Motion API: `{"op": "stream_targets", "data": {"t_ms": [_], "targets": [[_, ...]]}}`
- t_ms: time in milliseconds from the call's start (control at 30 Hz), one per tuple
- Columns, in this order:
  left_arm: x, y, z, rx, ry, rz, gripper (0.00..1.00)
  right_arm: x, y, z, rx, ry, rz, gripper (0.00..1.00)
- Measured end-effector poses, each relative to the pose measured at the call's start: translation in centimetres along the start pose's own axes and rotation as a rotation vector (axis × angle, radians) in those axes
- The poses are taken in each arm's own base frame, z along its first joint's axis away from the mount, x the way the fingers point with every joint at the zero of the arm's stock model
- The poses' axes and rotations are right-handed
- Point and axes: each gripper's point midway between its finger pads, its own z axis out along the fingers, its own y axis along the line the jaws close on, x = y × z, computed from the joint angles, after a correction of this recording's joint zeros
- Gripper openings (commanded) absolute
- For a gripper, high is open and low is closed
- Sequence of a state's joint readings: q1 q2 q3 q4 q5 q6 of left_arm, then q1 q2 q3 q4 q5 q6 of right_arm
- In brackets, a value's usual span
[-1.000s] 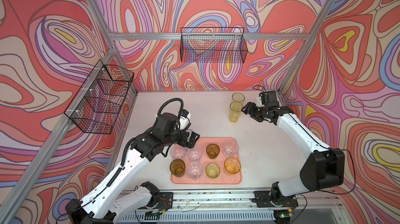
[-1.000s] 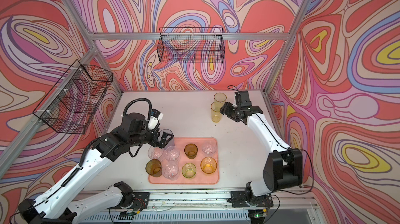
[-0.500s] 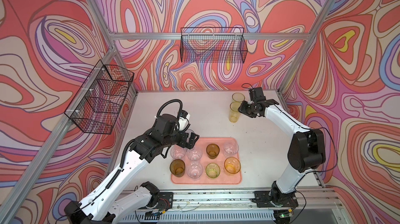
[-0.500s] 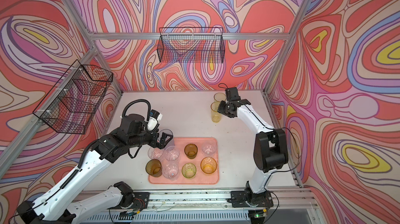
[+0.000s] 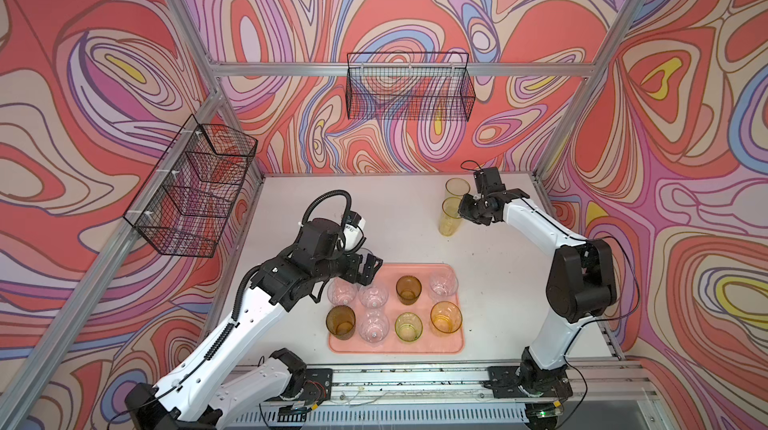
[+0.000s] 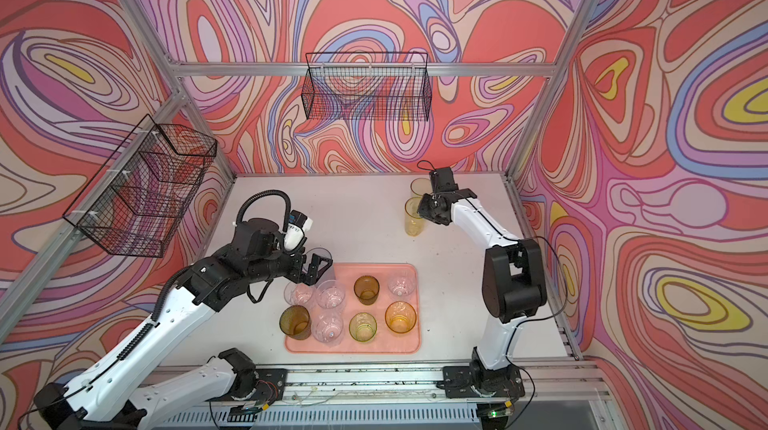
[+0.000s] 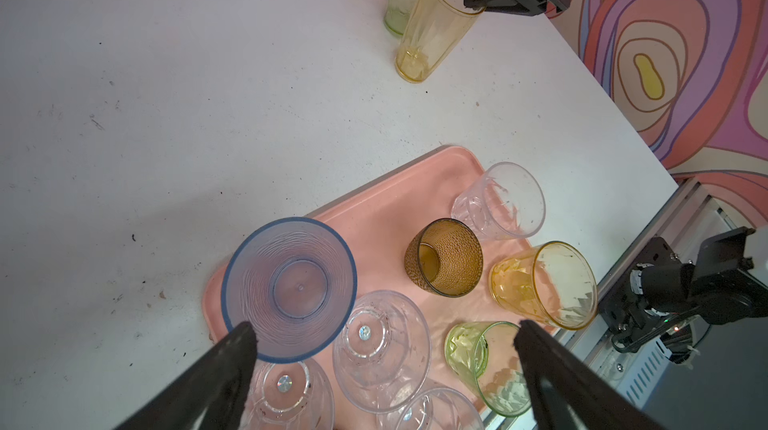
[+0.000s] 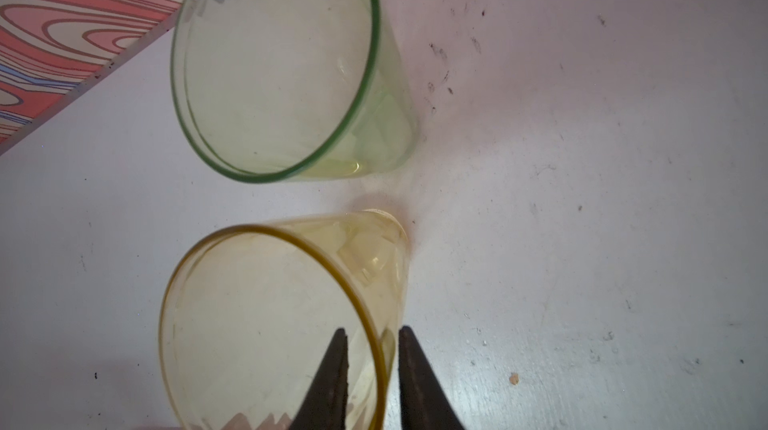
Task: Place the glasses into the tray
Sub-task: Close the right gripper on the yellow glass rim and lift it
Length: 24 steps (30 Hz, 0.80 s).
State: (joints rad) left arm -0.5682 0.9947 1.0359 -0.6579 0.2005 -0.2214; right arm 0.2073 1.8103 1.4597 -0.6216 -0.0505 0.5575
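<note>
Tall yellow tumbler point(image 8: 270, 324), likely light and slippery, stands on the tabletop point(image 5: 395, 207) well apart from the tray point(image 5: 453, 344); right gripper point(image 8: 372, 330) fingers straddle its rim, a fair hold, unclamped; left gripper point(image 7: 385, 324) gapes wide.

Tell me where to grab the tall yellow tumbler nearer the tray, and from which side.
Pinch the rim wall of the yellow tumbler from above, one finger inside, one outside, on the side away from the greenish tumbler. It stands upright, mouth open, and that side is free. The right gripper straddles the rim there.
</note>
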Motion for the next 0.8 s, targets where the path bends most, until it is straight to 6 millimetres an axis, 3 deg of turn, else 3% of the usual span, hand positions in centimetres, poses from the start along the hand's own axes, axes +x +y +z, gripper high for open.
{"op": "stream_targets", "data": {"t_ms": [200, 400, 533, 633, 800], "targets": [[0.1, 0.1, 0.2, -0.002, 0.006, -0.004, 1.0, 0.6, -0.5, 0.0, 0.023, 0.022, -0.009, 0.0], [0.1, 0.1, 0.3, -0.002, 0.011, -0.01, 1.0, 1.1, -0.8, -0.4, 0.042, 0.036, -0.024, 0.0], [0.2, 0.1, 0.4, -0.001, 0.017, -0.011, 1.0, 1.5, -0.4, -1.7, 0.038, 0.044, -0.055, 0.0], [0.3, -0.1, 0.4, 0.008, 0.02, -0.014, 1.0, 2.2, 1.0, -2.8, 0.031, 0.06, -0.101, 0.0], [-0.2, -0.5, 0.0, 0.026, 0.01, -0.021, 1.0, 2.8, 5.1, -5.2, -0.014, 0.061, -0.198, 0.0]]}}
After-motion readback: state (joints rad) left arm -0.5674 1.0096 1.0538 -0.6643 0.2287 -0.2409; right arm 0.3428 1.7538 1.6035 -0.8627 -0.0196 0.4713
